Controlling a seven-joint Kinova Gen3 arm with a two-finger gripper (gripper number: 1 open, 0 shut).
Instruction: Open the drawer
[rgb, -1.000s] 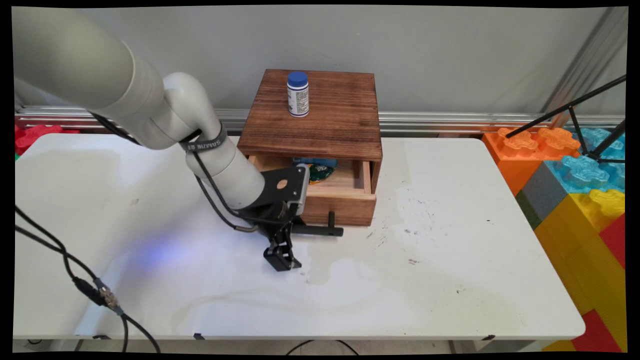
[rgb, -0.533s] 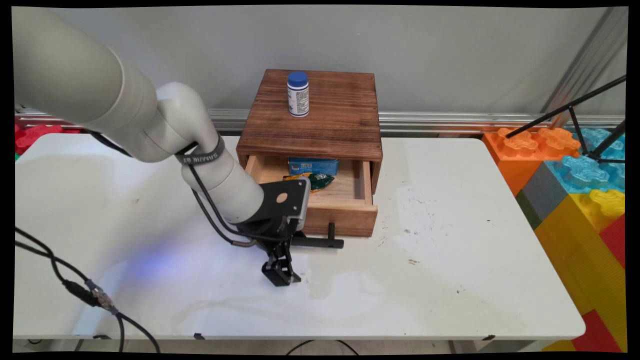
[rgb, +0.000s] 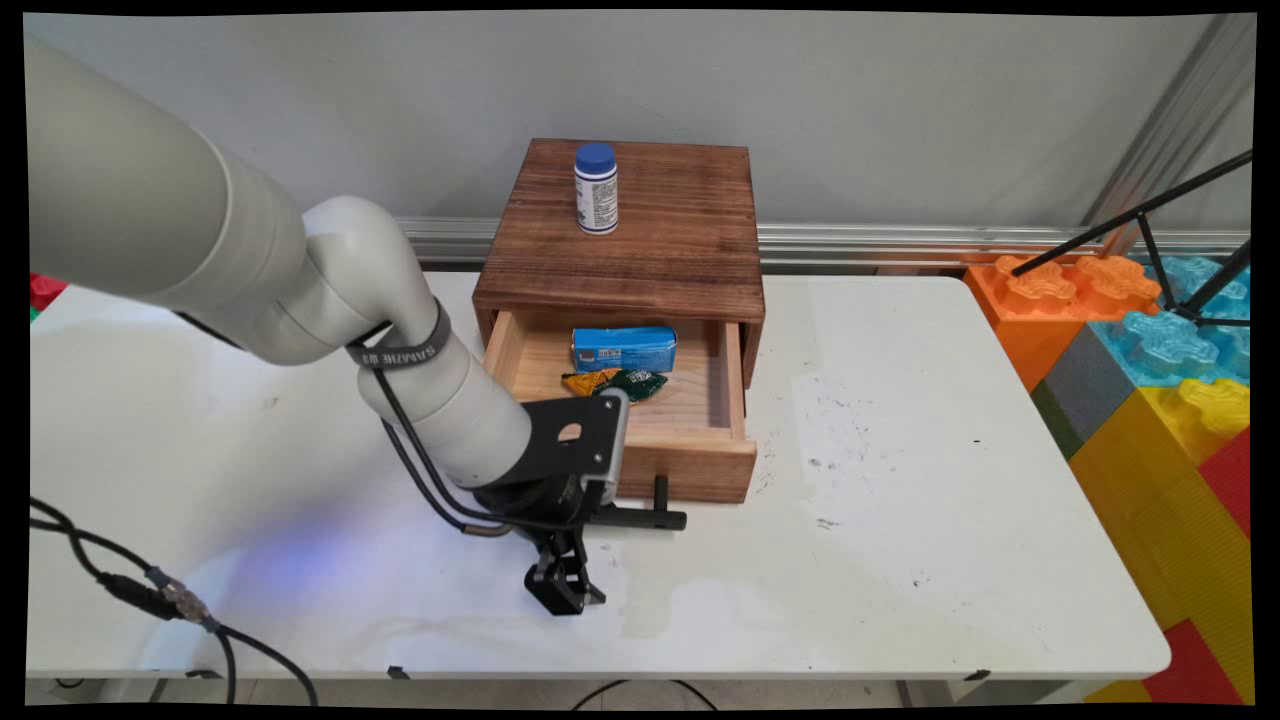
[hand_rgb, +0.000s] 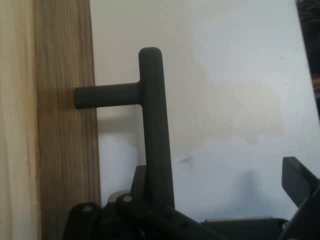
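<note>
A brown wooden cabinet (rgb: 625, 230) stands at the back of the table, its drawer (rgb: 690, 465) pulled out toward the near edge. The drawer's black T-shaped handle (rgb: 640, 518) (hand_rgb: 152, 115) juts from the drawer front (hand_rgb: 65, 150). My gripper (rgb: 578, 555) (hand_rgb: 220, 182) is open and low at the handle's left end. One finger sits behind the bar against it, the other finger (hand_rgb: 299, 184) stands well off toward the table's near side. Inside the drawer lie a blue box (rgb: 624, 348) and a green and orange packet (rgb: 615, 382).
A white bottle with a blue cap (rgb: 596, 188) stands on the cabinet top. Big coloured building blocks (rgb: 1160, 380) and black tripod legs (rgb: 1160, 230) crowd the table's right end. Black cables (rgb: 150, 590) hang at the near left.
The gripper has moved toward the table's near edge with the handle, and the drawer has slid further out. The blue box and the packet now show in full.
</note>
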